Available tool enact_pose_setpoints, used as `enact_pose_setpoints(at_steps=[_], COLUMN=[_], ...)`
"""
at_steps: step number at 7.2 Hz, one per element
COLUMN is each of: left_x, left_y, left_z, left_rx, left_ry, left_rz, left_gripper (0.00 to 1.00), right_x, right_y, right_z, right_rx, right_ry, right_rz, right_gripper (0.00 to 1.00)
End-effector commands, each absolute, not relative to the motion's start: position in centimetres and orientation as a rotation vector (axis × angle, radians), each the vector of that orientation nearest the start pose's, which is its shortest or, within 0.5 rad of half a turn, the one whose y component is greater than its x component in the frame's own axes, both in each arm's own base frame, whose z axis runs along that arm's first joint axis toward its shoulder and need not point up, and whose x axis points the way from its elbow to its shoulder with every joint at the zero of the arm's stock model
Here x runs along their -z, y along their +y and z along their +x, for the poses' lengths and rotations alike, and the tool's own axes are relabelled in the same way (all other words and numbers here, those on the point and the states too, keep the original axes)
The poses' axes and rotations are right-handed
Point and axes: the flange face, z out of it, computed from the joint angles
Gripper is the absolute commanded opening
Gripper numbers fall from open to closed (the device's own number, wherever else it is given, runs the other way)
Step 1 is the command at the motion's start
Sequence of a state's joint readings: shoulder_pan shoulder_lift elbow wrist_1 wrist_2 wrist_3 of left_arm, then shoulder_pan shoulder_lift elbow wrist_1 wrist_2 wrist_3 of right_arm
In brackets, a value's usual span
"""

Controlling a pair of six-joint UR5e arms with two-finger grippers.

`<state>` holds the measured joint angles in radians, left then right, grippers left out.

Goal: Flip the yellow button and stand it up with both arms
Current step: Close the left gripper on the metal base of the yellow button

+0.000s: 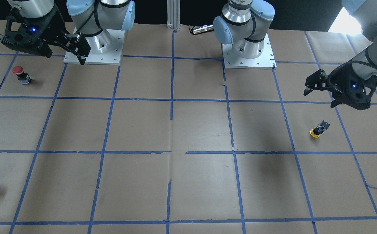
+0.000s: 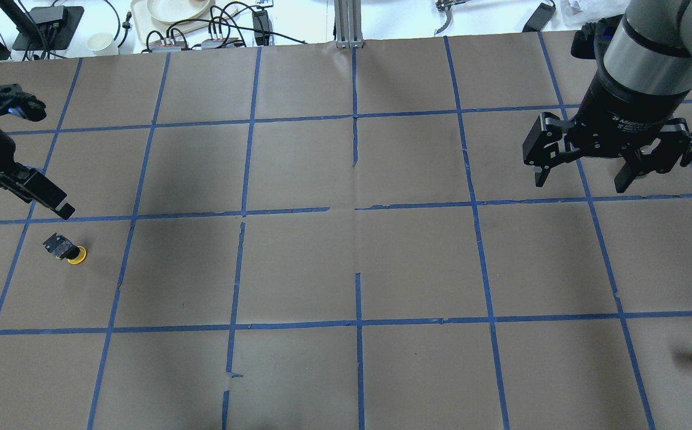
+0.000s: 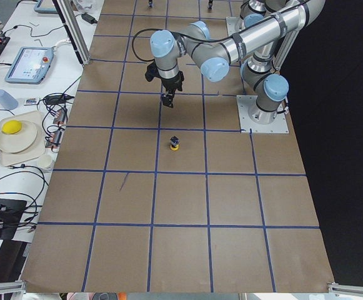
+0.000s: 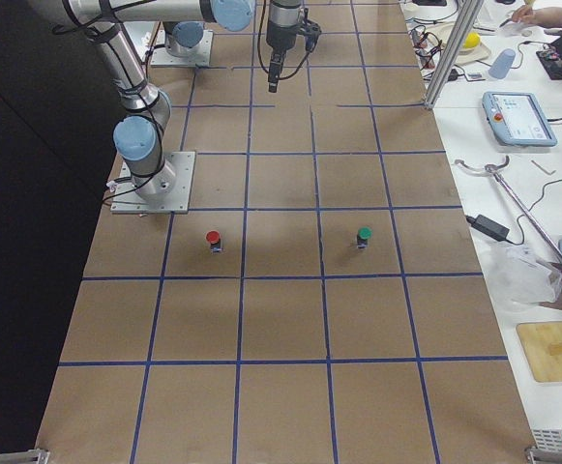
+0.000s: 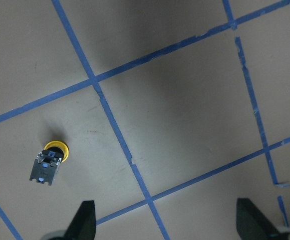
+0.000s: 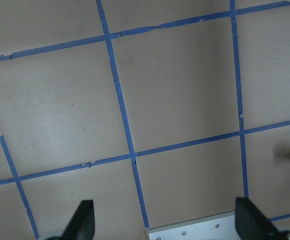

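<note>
Hovering with fingers spread wide and empty, the left gripper (image 1: 312,87) hangs near the yellow button (image 1: 317,129), which rests cap-down, contact base up, on the table (image 2: 381,257). The right gripper (image 2: 583,176), likewise spread and empty, hangs well apart.

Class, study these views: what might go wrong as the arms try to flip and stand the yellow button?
The yellow button seems to rest on its round cap; the left gripper, fingers open, may nudge it rolling. The right gripper hangs far across the table, so a hand-over risks a drop.
</note>
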<state>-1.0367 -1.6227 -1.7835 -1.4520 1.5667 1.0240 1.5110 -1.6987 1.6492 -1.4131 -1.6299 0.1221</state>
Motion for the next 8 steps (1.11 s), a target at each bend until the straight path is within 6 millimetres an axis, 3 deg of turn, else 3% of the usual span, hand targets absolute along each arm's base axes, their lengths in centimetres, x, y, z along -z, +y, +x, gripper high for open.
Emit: enact_pose_setpoints(at_steps=[1,2,4,8], left_x=[-32.2,-30.1,-26.5,-23.5], left_y=[-46.7,-46.3,-45.5,-46.9], left_z=[17.1,18.8,19.0,20.2], left_rx=[-0.045,0.02,0.046,0.073], left_ry=[3.034,2.957,2.92,2.878], left_rz=[0.978,1.029,1.047,1.057], left_gripper=[1.0,1.0,1.0,0.98], right_x=[-49.5,-49.4,-49.4,-49.4], right_y=[-43.2,-43.2,-43.2,-43.2], right_z=[10.2,10.2,10.2,10.2], right_rx=[-0.164,-0.167,-0.164,-0.164], right_ry=[3.186,3.188,3.188,3.187], right_rz=[0.279,0.272,0.277,0.277], right_gripper=[1.0,1.0,1.0,1.0])
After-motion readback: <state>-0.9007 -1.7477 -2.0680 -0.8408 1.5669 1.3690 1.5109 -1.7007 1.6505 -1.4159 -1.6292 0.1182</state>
